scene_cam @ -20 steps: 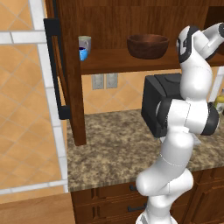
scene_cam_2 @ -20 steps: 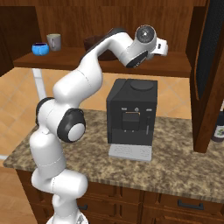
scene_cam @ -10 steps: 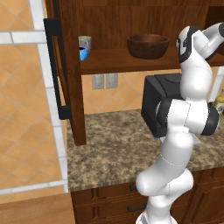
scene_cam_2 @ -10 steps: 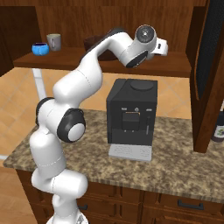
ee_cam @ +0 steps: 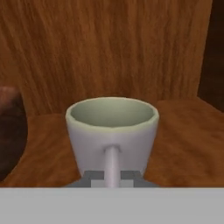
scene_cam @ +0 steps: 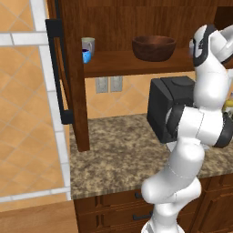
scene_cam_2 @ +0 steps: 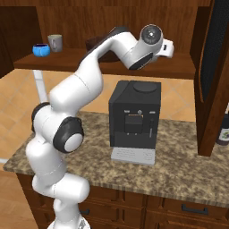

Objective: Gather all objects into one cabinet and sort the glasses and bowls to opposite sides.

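A pale grey-white mug [ee_cam: 111, 131] stands upright on the cabinet shelf [ee_cam: 183, 144], its handle turned toward me. My gripper [ee_cam: 112, 177] is shut on that handle, one fingertip on each side. The dark-brown wooden bowl [ee_cam: 8, 131] sits just left of this mug; it also rests mid-shelf [scene_cam: 154, 47] and is partly hidden behind my arm [scene_cam_2: 95, 43]. At the shelf's far left stand the blue mug [scene_cam: 86, 56] [scene_cam_2: 41, 49] and another pale mug [scene_cam: 89, 44] [scene_cam_2: 55, 42]. My hand [scene_cam_2: 166, 46] reaches into the right part of the cabinet [scene_cam_2: 179, 67].
A black coffee machine [scene_cam_2: 134, 116] [scene_cam: 170, 107] stands on the granite counter [scene_cam: 113, 159] under the shelf. The left cabinet door [scene_cam: 75, 91] hangs open with its black bar handle [scene_cam: 57, 68]. The right door [scene_cam_2: 210, 80] is open too, with a dark bottle [scene_cam_2: 222, 129] beside it.
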Controlling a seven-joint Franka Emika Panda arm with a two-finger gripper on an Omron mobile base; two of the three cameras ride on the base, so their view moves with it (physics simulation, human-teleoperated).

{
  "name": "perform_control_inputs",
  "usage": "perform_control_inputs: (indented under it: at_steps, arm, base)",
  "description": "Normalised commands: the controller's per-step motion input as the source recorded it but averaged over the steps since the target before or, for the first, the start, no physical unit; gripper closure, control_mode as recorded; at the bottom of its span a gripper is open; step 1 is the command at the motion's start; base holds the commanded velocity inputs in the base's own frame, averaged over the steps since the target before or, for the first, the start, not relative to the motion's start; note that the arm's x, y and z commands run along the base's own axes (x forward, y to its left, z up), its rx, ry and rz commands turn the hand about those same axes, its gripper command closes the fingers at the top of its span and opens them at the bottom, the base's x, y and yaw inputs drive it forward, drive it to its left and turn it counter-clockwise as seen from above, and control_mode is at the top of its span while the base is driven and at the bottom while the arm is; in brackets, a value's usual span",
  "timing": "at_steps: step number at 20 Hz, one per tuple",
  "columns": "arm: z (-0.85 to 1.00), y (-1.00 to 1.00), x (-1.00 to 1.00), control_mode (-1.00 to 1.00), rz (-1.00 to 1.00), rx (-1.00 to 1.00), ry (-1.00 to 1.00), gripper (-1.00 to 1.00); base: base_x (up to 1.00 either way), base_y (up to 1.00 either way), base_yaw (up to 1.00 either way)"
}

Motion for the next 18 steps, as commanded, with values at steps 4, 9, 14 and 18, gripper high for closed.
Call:
perform_control_inputs:
  at_steps: [4,9,14,18]
  arm:
    - [0.11,0.00,-1.00,-1.00,0.00,0.00,-0.05,1.00]
    - [0.03,0.44,-0.93,-1.00,0.00,-0.04,-0.03,1.00]
    - [0.02,0.85,-0.71,-1.00,0.04,-0.05,0.00,1.00]
    - [0.03,0.97,-0.61,-1.00,0.08,-0.07,0.00,1.00]
  base:
    - [0.00,0.00,0.00]
    - [0.00,0.00,0.00]
    - [0.00,0.00,0.00]
    - [0.00,0.00,0.00]
